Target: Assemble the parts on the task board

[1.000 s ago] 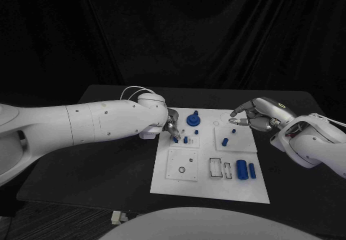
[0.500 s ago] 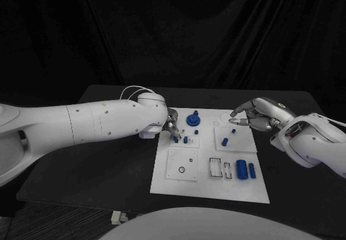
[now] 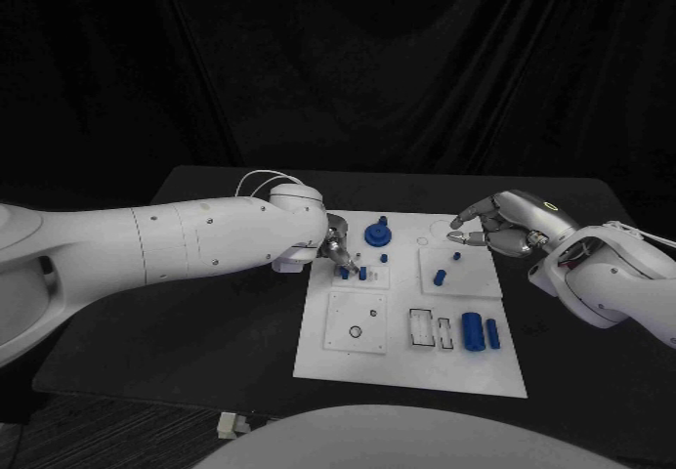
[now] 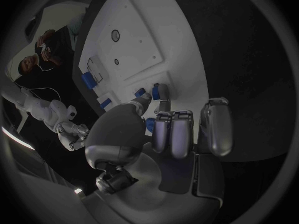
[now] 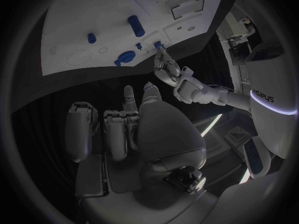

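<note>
Nothing moved: left robot hand (image 3: 338, 250) still pinches small blue peg (image 3: 344, 274) upright.

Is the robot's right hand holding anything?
No. The right hand hovers over the task board, fingers curled and thumb and fingertip apart, with nothing between them.

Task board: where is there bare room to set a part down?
The task board's near strip, below the recessed slots, is bare, as is the table left of it. It is crowded at the far end, around the left hand, blue knob and pegs.
</note>
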Controlling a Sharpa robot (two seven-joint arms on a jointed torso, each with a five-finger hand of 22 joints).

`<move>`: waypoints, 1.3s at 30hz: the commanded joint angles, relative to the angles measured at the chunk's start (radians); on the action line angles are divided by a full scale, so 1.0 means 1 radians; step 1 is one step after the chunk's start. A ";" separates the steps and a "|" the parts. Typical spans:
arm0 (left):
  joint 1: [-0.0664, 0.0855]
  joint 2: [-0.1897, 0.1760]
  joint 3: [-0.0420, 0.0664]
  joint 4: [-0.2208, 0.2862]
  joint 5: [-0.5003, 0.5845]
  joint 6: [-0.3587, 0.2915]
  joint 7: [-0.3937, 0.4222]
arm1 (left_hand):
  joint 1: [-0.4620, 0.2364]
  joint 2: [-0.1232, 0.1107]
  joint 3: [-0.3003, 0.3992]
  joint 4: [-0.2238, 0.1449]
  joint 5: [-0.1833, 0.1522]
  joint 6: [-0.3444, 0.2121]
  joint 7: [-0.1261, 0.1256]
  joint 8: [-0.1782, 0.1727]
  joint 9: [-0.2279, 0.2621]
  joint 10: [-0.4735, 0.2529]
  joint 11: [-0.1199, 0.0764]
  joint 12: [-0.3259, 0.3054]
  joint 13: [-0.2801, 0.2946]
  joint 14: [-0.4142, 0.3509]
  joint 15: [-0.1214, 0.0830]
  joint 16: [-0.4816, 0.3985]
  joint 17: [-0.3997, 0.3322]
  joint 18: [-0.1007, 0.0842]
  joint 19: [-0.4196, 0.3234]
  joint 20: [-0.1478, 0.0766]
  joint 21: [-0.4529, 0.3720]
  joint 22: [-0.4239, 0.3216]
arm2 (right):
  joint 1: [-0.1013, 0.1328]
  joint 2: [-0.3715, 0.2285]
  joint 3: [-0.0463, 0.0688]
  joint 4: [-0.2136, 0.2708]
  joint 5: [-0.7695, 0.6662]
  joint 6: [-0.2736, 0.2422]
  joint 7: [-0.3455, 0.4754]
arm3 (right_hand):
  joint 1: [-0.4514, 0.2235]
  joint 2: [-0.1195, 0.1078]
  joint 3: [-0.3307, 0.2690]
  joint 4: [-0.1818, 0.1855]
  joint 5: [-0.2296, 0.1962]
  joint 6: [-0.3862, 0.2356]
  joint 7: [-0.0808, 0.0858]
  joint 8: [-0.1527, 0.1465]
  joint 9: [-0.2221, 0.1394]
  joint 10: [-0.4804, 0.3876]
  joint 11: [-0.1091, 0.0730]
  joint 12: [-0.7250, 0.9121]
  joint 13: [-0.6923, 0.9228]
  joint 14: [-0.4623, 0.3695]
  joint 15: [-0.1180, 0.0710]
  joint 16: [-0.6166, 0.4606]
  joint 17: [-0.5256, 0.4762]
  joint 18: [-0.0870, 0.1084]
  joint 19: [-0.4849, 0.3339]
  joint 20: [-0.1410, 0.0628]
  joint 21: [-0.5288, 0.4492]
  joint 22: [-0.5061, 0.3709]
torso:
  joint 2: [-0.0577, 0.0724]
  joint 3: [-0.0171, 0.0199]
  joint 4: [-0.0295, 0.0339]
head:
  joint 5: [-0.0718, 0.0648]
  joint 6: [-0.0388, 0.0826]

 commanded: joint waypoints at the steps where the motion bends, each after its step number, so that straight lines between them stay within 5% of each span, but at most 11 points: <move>1: -0.002 0.003 0.001 0.000 0.001 0.012 0.008 | -0.010 0.004 -0.008 0.000 -0.005 -0.001 0.006 -0.003 -0.001 0.088 0.004 -0.005 0.235 0.081 0.009 -0.006 0.184 0.008 0.013 0.007 -0.004 0.192 | -0.003 0.000 0.001 0.000 -0.006 0.004 -0.013 | 0.012 -0.001 -0.001 -0.007 0.005 0.006 0.000 -0.004 -0.001 0.124 -0.015 -0.005 0.032 0.107 -0.004 0.003 0.263 0.005 0.010 0.001 -0.005 0.204 | 0.000 -0.0001 0.0000 | 0.001 0.000; 16: -0.003 0.003 0.001 -0.001 0.001 0.033 0.008 | -0.030 0.005 -0.047 0.030 -0.006 0.004 0.005 -0.003 0.000 0.090 0.004 0.000 0.238 0.083 0.009 -0.002 0.188 0.008 0.014 0.007 -0.003 0.192 | -0.003 -0.002 0.001 0.000 -0.006 0.004 -0.012 | 0.015 -0.001 0.000 -0.008 0.008 0.006 0.000 -0.004 -0.001 0.124 -0.015 -0.005 0.032 0.107 -0.004 0.003 0.263 0.006 0.010 0.001 -0.006 0.204 | 0.000 -0.0002 -0.0002 | 0.000 0.000; 21: -0.003 0.002 0.001 0.000 0.001 0.040 0.008 | -0.016 0.014 -0.089 0.040 -0.006 0.004 -0.007 0.062 0.091 0.091 -0.005 0.001 0.239 0.083 0.002 0.000 0.190 0.008 0.017 0.002 -0.001 0.193 | -0.003 -0.001 0.001 0.000 -0.006 0.004 -0.011 | 0.017 -0.002 0.000 -0.009 0.009 0.006 0.000 -0.004 -0.001 0.124 -0.015 -0.005 0.032 0.107 -0.004 0.003 0.263 0.006 0.009 0.001 -0.006 0.203 | 0.000 -0.0001 -0.0004 | 0.001 0.000; 31: -0.003 -0.001 0.001 0.001 0.001 0.049 0.008 | 0.000 0.024 -0.103 0.041 0.000 -0.010 -0.009 0.084 0.133 0.090 -0.007 0.000 0.238 0.083 0.001 0.000 0.190 0.008 0.017 0.000 -0.001 0.193 | -0.003 0.000 0.001 0.000 -0.006 0.005 -0.011 | 0.019 -0.002 0.000 -0.009 0.010 0.006 0.000 -0.005 -0.001 0.124 -0.015 -0.005 0.032 0.107 -0.004 0.003 0.263 0.006 0.009 0.001 -0.007 0.203 | 0.000 -0.0003 0.0002 | 0.001 0.000; 34: -0.003 -0.004 0.001 0.002 0.001 0.051 0.008 | 0.015 0.030 -0.103 0.035 0.030 -0.015 -0.011 0.093 0.151 0.090 -0.008 0.000 0.238 0.084 -0.001 0.000 0.190 0.008 0.017 -0.001 -0.001 0.193 | -0.003 0.000 0.001 0.000 -0.006 0.005 -0.011 | 0.019 -0.002 0.000 -0.009 0.010 0.006 0.000 -0.005 -0.001 0.124 -0.015 -0.005 0.032 0.107 -0.004 0.003 0.263 0.006 0.009 0.001 -0.007 0.203 | 0.000 -0.0001 0.0004 | 0.001 0.000; 36: -0.003 -0.005 0.001 0.002 0.001 0.051 0.009 | 0.034 0.040 -0.095 0.029 0.131 -0.024 -0.013 0.096 0.168 0.090 -0.010 0.000 0.238 0.083 -0.002 0.000 0.190 0.008 0.017 -0.003 -0.001 0.193 | -0.003 0.000 0.001 0.000 -0.006 0.006 -0.011 | 0.019 -0.002 0.000 -0.009 0.010 0.006 0.000 -0.005 -0.001 0.124 -0.015 -0.005 0.032 0.107 -0.004 0.003 0.263 0.006 0.009 0.001 -0.007 0.203 | 0.000 -0.0001 0.0001 | 0.001 0.000; 39: -0.003 -0.006 0.001 0.002 0.001 0.052 0.009 | 0.042 0.045 -0.086 0.030 0.198 -0.025 -0.015 0.097 0.177 0.090 -0.011 0.000 0.238 0.084 -0.003 0.000 0.191 0.007 0.017 -0.004 -0.001 0.193 | -0.003 0.001 0.001 -0.001 -0.006 0.006 -0.011 | 0.019 -0.002 0.000 -0.009 0.010 0.006 0.000 -0.005 -0.001 0.124 -0.015 -0.005 0.032 0.107 -0.004 0.003 0.263 0.006 0.009 0.001 -0.007 0.203 | 0.000 -0.0002 -0.0001 | 0.002 0.000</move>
